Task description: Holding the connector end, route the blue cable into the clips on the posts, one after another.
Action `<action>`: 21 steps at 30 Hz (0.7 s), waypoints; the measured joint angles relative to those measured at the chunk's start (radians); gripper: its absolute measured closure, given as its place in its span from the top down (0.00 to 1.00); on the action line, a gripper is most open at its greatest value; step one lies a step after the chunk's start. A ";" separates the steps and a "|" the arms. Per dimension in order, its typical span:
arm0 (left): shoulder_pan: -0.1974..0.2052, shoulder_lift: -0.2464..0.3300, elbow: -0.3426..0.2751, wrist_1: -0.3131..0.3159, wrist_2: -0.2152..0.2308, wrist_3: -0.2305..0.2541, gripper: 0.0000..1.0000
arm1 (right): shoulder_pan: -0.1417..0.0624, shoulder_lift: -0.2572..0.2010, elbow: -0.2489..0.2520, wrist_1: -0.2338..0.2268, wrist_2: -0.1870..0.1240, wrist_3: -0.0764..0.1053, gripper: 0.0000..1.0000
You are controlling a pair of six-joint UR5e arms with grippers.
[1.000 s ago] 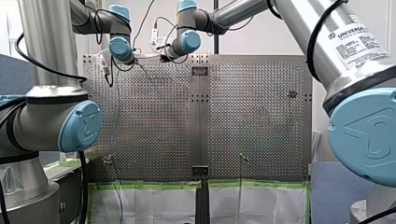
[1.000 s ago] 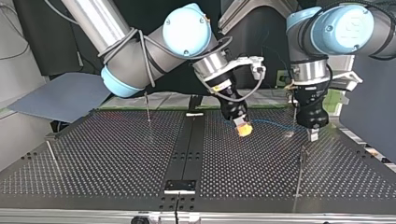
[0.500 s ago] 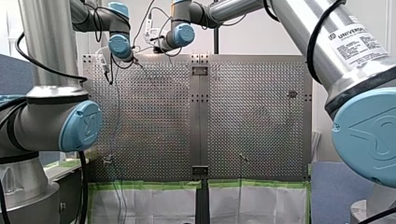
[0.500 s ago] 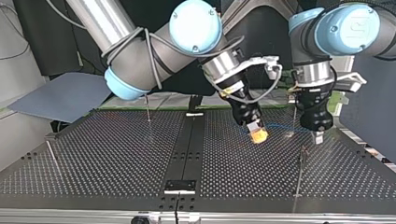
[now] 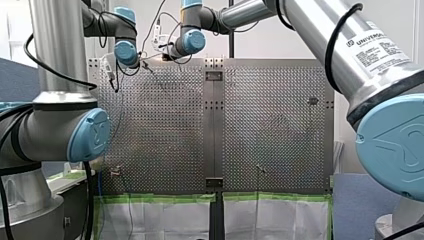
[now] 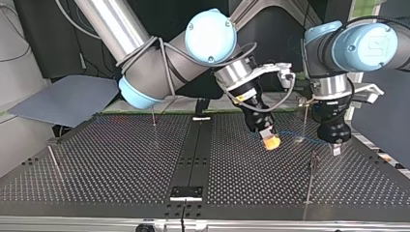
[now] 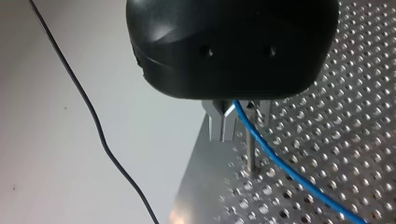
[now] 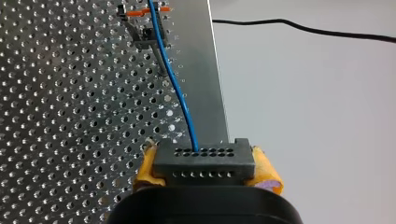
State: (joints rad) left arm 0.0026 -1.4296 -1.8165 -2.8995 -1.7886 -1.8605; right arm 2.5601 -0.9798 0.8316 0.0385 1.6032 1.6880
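My right gripper [image 8: 205,171] is shut, its yellow pads [image 8: 267,173] clamped on a dark grey connector [image 8: 203,156]. The blue cable [image 8: 180,93] runs from the connector to a clip on a post [image 8: 150,36] ahead. In the top view this gripper [image 6: 271,142] hangs low over the board right of the middle strip. My left gripper [image 6: 337,149] hovers further right, with the cable [image 6: 294,137] stretched between the two. In the left wrist view its metal fingers [image 7: 219,125] are shut on the cable [image 7: 280,163], just above a thin post [image 7: 251,151].
Thin posts stand on the perforated board [image 6: 121,169]: one [image 6: 153,113] left of the middle strip, one [image 6: 51,155] at the left edge, one [image 6: 309,181] near the front right. A black wire [image 7: 93,116] lies off the board's edge.
Both grippers have shifted toward the top view's right. My right gripper with the connector also came higher and nearer that camera. The cable stays stretched between them.
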 joint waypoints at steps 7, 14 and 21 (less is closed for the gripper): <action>0.034 -0.018 0.001 0.000 0.023 -0.013 0.00 | -0.001 0.020 -0.029 0.009 0.000 0.005 0.00; 0.092 -0.028 0.002 0.001 0.070 -0.017 0.00 | -0.005 0.043 -0.047 0.014 0.000 0.006 0.00; 0.152 -0.060 0.029 0.006 0.130 0.002 0.00 | -0.002 0.069 -0.079 0.021 0.000 0.006 0.00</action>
State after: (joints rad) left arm 0.1550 -1.4899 -1.7873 -2.8934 -1.6590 -1.8587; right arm 2.5580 -0.9107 0.7521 0.0594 1.6032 1.6944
